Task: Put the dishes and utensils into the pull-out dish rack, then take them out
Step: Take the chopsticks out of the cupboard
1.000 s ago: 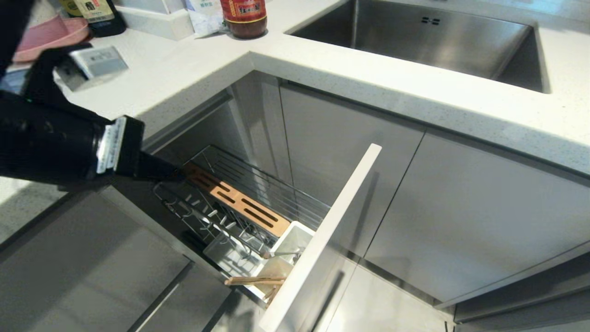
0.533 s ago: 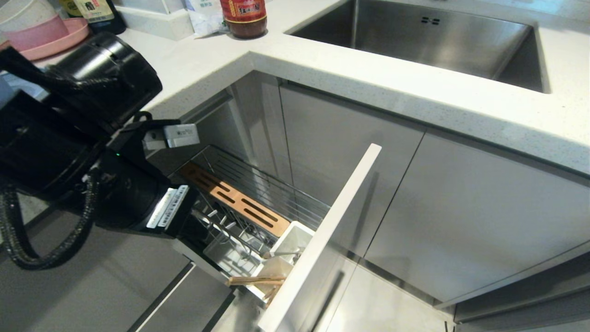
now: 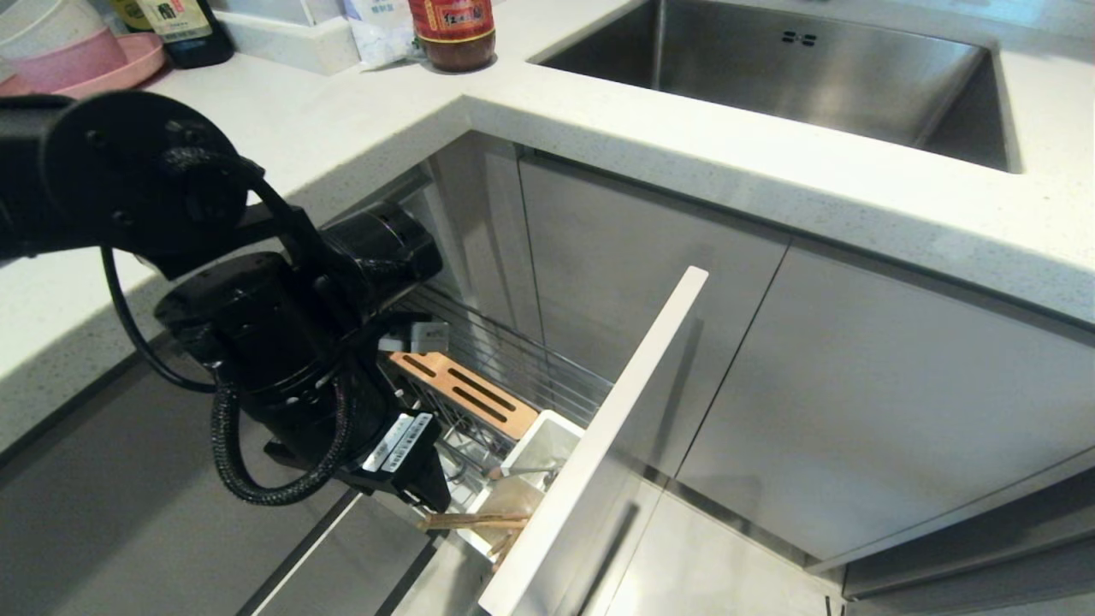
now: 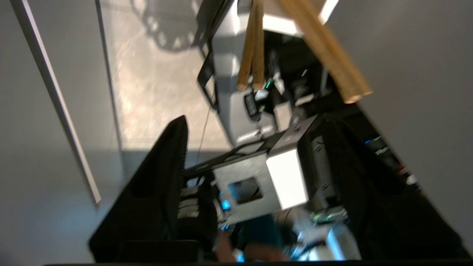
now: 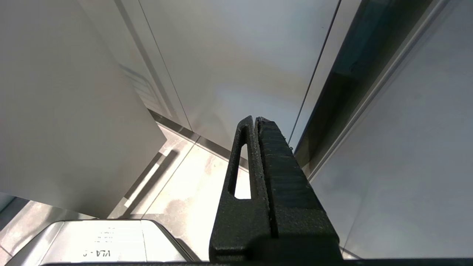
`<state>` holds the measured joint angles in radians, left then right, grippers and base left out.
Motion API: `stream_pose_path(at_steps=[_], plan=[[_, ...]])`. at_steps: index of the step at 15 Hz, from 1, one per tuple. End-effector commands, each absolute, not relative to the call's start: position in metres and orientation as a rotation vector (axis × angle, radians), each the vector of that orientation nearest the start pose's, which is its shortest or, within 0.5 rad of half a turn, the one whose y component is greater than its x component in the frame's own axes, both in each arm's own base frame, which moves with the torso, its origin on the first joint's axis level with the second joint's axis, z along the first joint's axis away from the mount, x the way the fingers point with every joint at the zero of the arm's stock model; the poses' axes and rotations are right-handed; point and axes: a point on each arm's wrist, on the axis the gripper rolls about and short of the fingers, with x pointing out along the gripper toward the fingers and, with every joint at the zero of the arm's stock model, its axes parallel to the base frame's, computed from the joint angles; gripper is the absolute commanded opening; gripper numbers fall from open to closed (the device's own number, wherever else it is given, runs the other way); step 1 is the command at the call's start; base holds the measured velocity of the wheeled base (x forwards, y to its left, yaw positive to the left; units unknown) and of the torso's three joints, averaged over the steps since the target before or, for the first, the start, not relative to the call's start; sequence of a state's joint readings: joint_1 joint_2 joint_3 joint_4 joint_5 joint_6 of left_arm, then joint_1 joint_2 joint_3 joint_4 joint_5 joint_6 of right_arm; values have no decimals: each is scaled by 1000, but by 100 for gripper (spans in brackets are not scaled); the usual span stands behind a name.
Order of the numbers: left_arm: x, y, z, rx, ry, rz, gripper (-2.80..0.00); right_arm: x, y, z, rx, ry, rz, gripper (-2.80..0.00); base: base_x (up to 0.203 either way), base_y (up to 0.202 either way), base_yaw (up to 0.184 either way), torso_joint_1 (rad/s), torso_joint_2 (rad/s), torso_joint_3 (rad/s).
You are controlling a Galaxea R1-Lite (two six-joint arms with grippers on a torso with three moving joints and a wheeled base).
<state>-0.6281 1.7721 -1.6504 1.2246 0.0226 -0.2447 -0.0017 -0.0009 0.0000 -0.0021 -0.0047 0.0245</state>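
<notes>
We see our left arm reaching down at the left of the head view, its left gripper [image 3: 425, 488] low at the near end of the pull-out dish rack [image 3: 513, 376], which stands drawn out of the cabinet in the middle of the frame. In the left wrist view the two black fingers [image 4: 162, 177] stand well apart with nothing between them. The chopsticks [image 3: 475, 519] lie across the white cutlery cup [image 3: 547, 441] at the lower centre of the head view, just beside the gripper's tip; whether they touch it we cannot tell. In the left wrist view their ends [image 4: 251, 51] hang in the upper middle of the frame, clear of the fingers. The spoon [image 3: 522, 470] handle shows in the cup just above them. The wooden strip [image 3: 466, 393] runs along the rack behind the arm.

Our right gripper [image 5: 257, 122] shows only in its own wrist view, fingers pressed together, pointing at grey cabinet fronts and floor.

On the bench [image 3: 342, 128] at the upper left sit a pink plate [image 3: 128, 64] and a bottle [image 3: 453, 34]; the sink [image 3: 770, 68] fills the upper right.
</notes>
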Motion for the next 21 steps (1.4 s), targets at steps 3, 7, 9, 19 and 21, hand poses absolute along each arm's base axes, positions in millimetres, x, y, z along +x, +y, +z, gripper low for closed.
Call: stream_pose_path(at_steps=[3,7,9,19,21], plan=[[232,-170,214,332,1495,-338,0,-23,0,75,25,-6,-6,-280,0,0,0,0,0,0],[244,-180,190,370,1579,-315,0,-23,0,75,25,-5,-6,-280,0,0,0,0,0,0],[251,-185,178,388,1626,-300,0,-23,0,75,24,-3,-6,-280,0,0,0,0,0,0],[280,-188,144,393,1726,-238,0,-23,0,75,25,-6,-6,-280,0,0,0,0,0,0],[282,-189,143,389,1722,-238,0,-23,0,75,25,-5,-6,-280,0,0,0,0,0,0]])
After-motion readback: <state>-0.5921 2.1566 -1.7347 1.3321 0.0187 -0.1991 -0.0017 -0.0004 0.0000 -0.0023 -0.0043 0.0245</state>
